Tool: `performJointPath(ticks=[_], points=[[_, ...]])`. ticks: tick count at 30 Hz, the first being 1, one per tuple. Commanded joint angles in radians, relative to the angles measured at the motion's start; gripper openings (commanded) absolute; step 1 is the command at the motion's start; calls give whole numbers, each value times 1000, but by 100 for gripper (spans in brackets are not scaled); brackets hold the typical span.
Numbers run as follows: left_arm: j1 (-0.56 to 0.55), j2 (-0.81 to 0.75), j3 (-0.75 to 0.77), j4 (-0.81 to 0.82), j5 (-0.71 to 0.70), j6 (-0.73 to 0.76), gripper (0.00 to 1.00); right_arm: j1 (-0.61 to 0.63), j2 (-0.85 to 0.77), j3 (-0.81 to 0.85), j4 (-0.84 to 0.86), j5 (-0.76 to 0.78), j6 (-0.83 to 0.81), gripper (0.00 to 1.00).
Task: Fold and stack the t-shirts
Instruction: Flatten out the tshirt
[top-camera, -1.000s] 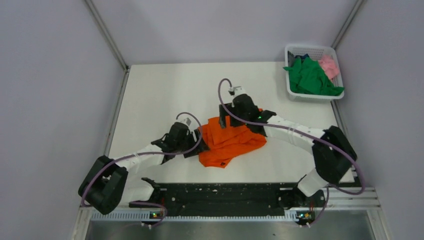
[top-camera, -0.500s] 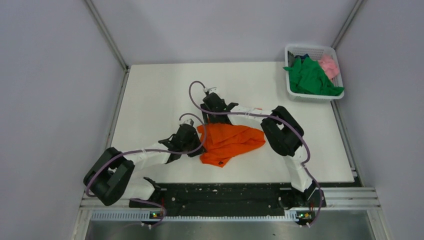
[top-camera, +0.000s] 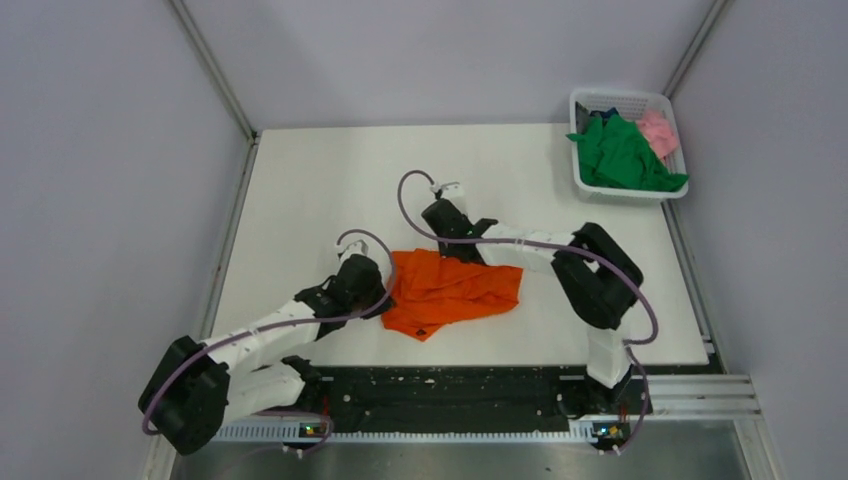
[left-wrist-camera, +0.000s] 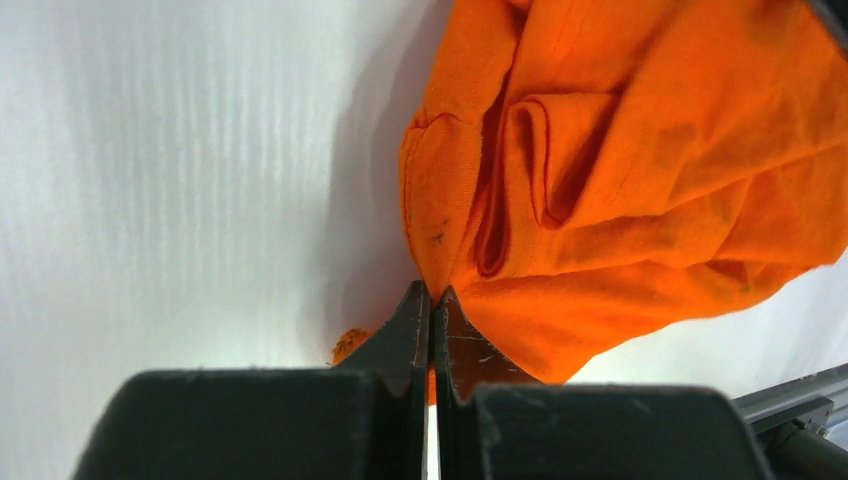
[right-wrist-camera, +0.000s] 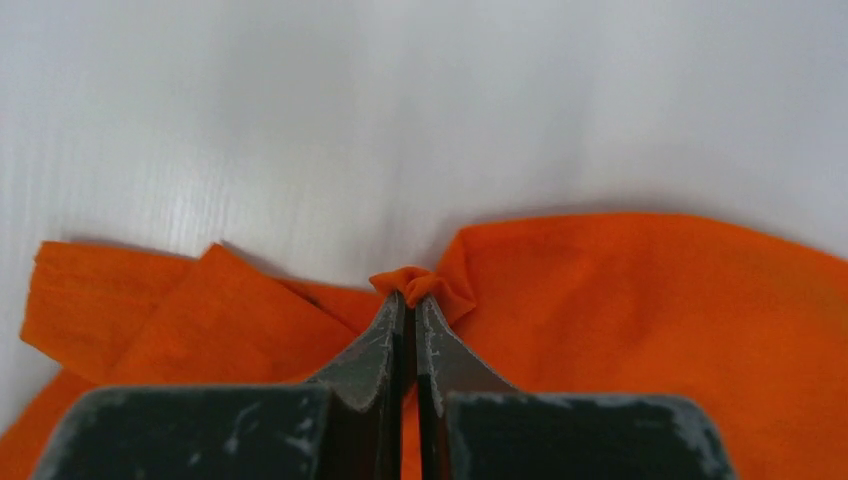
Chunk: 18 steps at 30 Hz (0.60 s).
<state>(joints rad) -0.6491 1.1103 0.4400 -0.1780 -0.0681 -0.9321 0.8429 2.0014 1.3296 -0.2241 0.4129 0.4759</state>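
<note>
A crumpled orange t-shirt (top-camera: 450, 290) lies in the middle of the white table (top-camera: 300, 190). My left gripper (top-camera: 383, 290) is shut on its left edge; in the left wrist view the cloth (left-wrist-camera: 620, 160) runs into the pinched jaws (left-wrist-camera: 432, 292). My right gripper (top-camera: 462, 250) is shut on the shirt's far edge, and the right wrist view shows a small bunch of orange fabric (right-wrist-camera: 412, 284) squeezed at the tips (right-wrist-camera: 410, 300). A green t-shirt (top-camera: 620, 155) and a pink t-shirt (top-camera: 658, 130) lie heaped in the basket.
A white lattice basket (top-camera: 600, 100) stands at the table's far right corner. Grey walls close in the table on three sides. The black rail (top-camera: 450, 385) carrying the arm bases runs along the near edge.
Both grippers have shut on the orange shirt, the left one first. The shirt has shifted slightly left and towards the near edge, and the right arm has folded in over it.
</note>
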Motion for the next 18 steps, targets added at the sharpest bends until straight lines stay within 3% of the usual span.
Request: performJointPath(ticks=[1, 6, 10, 18], points=[[-3, -120, 69, -178, -94, 25, 0, -4, -345, -124, 56, 148, -5, 0], [-3, -335, 171, -397, -235, 59, 0, -112, -779, -337, 90, 151, -45, 0], [-3, -505, 273, -472, -253, 123, 0, -166, -1097, -428, 46, 143, -98, 0], [-3, -650, 597, -401, -86, 323, 0, -166, -1432, -268, -101, 63, -183, 0]])
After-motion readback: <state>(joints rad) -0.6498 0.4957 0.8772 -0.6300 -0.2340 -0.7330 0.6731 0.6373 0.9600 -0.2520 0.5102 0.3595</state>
